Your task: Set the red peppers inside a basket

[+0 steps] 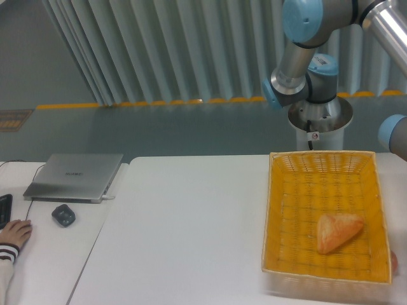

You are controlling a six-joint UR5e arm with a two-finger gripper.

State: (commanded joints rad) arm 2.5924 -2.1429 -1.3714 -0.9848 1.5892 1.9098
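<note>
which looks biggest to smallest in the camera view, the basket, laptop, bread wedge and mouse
1. basket
2. laptop
3. bread wedge
4. mouse

The gaps are wide, so distance from the camera does not change the order.

A white desk fills the lower part of the view, with a second, lower white desk butted against its left edge. Behind them hangs a wall of pale grey-blue vertical slats, slanting at the left. Below the slats runs a grey-green floor crossed by a yellow-orange line. The light is soft, even and cool, casting only faint shadows.
</note>
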